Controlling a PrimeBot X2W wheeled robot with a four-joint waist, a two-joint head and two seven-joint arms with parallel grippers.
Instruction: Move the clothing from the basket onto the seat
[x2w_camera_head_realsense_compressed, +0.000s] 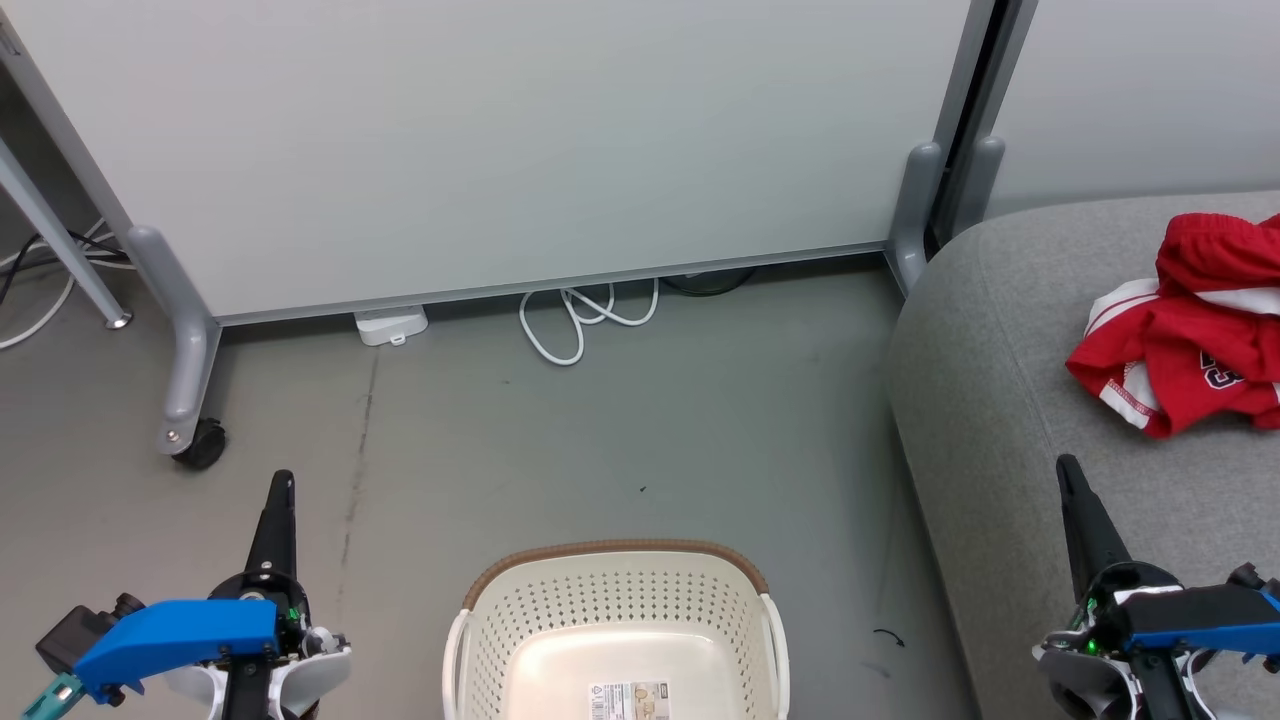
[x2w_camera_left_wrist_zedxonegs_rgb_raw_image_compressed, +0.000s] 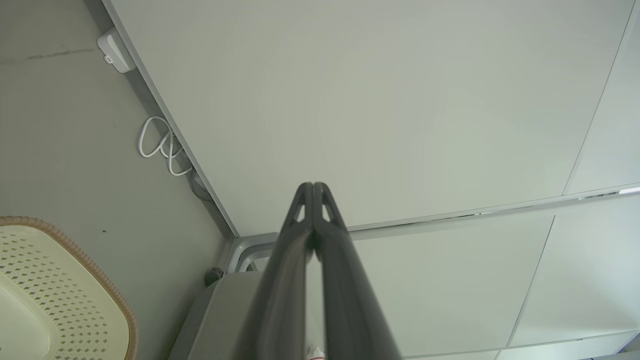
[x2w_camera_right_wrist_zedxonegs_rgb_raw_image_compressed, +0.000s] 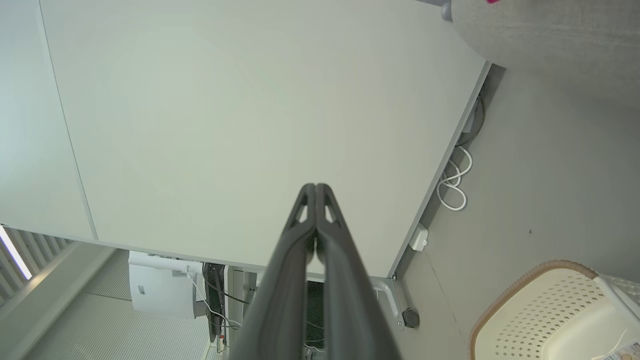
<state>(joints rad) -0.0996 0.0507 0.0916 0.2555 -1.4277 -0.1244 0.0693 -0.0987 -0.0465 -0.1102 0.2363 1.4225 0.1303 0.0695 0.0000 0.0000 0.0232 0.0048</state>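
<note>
The clothing (x2w_camera_head_realsense_compressed: 1185, 330) lies on the seat (x2w_camera_head_realsense_compressed: 1000, 400), right of the basket (x2w_camera_head_realsense_compressed: 615, 610) on the floor (x2w_camera_head_realsense_compressed: 600, 440).

Left gripper (x2w_camera_head_realsense_compressed: 283, 480), left of basket (x2w_camera_head_realsense_compressed: 620, 548): dark tapered fingers, blue bracket, white shell, green light | Right gripper (x2w_camera_head_realsense_compressed: 1066, 463), right of basket: same.

One cream-white perforated plastic basket (x2w_camera_head_realsense_compressed: 615, 552) stands near, at centre. Two soft red garments with white trim (x2w_camera_head_realsense_compressed: 1185, 345) lie on one grey fabric seat (x2w_camera_head_realsense_compressed: 1000, 400), right. There are two grippers, the left gripper (x2w_camera_head_realsense_compressed: 283, 482) and the right gripper (x2w_camera_head_realsense_compressed: 1067, 465). Far off are one looped white cable (x2w_camera_head_realsense_compressed: 580, 320) and two pale wall panels (x2w_camera_head_realsense_compressed: 500, 150).
</note>
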